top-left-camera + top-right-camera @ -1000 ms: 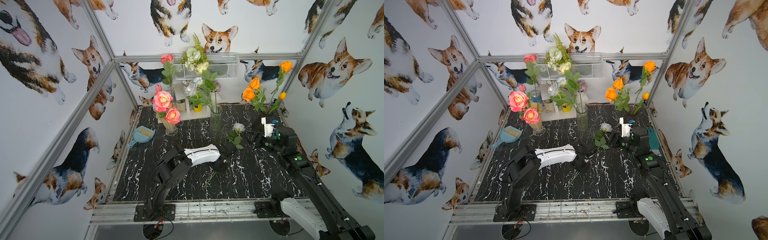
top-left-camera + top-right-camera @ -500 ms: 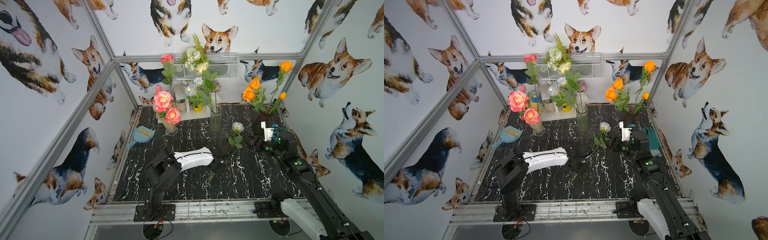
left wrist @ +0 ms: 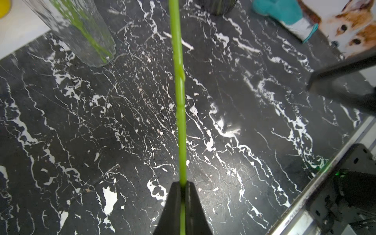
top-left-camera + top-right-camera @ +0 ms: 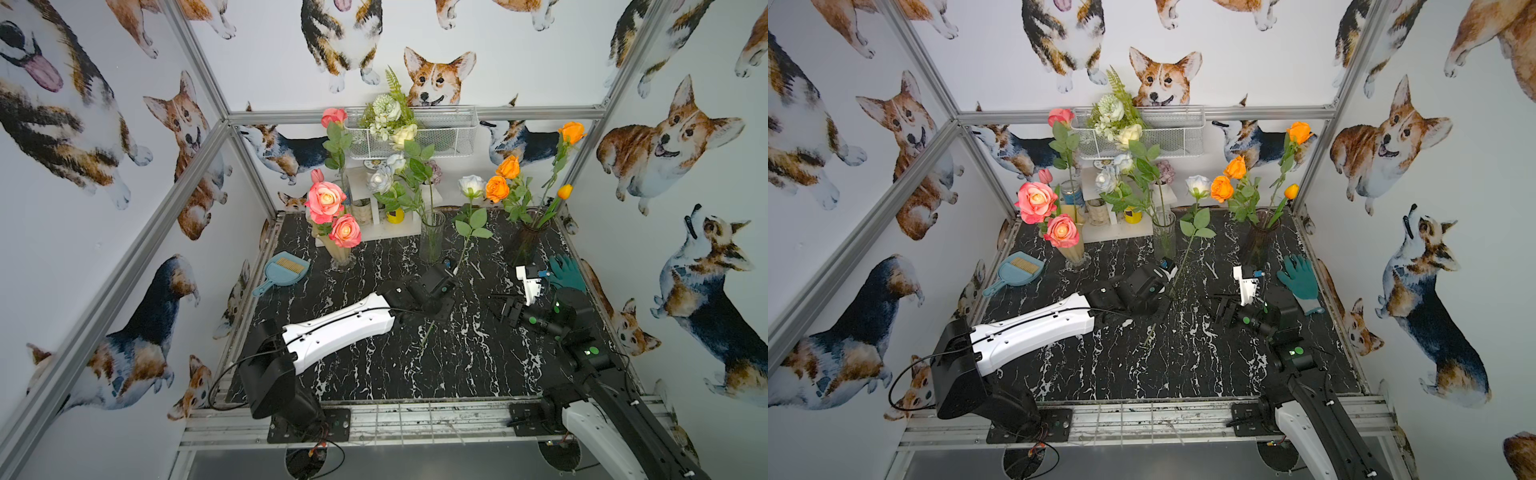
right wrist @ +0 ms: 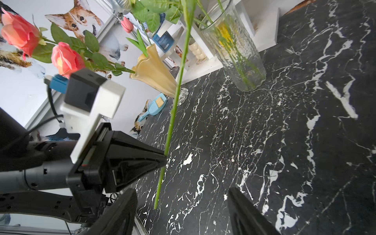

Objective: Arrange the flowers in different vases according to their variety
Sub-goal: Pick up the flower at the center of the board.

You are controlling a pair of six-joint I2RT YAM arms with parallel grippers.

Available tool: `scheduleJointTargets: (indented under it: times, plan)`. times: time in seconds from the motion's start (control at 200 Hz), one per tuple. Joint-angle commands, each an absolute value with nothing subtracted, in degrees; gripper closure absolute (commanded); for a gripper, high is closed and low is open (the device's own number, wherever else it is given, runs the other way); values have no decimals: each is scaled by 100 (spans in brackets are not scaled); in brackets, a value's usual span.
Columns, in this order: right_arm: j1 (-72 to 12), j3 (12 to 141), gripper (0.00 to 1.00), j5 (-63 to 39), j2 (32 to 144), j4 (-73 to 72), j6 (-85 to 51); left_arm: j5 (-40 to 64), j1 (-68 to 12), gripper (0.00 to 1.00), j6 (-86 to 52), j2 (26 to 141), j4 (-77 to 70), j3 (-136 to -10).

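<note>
Rose [image 4: 471,185] now upright — in left gripper [image 3: 182,184]

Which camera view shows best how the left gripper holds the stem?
The left wrist view: the left gripper is shut on the stem, close and centred. The right wrist view shows this from the side. Both top views show it small.

Green stem [image 3: 180,114], partly outside left wrist view

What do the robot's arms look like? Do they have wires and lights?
Both are mostly black with one smooth white shell: left arm, right arm. A thin black cable loops by the left base. Small green lights glow on the right arm. The left gripper and right gripper have black fingers.
</note>
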State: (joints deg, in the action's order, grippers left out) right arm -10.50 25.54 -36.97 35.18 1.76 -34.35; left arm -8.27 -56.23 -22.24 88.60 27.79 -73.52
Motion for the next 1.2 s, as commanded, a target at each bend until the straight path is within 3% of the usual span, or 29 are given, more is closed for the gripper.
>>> scheduleJointTargets:
  times: [0.0, 0.27, 0.766, 0.831, 1.071, 1.196]
  plan:
    - [-1260, 2492, 24, -3667, 3594, -612, -3763, -751, -5621, 100, -2131, 8649, 2316, -7237]
    - [-1886, 2782, 24, -3355, 4526, -1664, -3989, -539, -5625, 100, -2118, 8417, 2250, -7017]
    - [-2151, 3600, 31, -3260, 6204, -2540, -3999, -422, -5676, 100, -2109, 8184, 2117, -6776]
    - [-2211, 3683, 36, -3260, 6344, -2584, -3985, -435, -5678, 100, -2100, 8174, 2114, -6766]
    - [-2364, 3771, 80, -3134, 6543, -2498, -3951, -492, -5678, 100, -2102, 8112, 2101, -6655]
    - [-2364, 3771, 88, -3095, 6505, -2418, -3931, -515, -5678, 100, -2109, 8102, 2083, -6617]
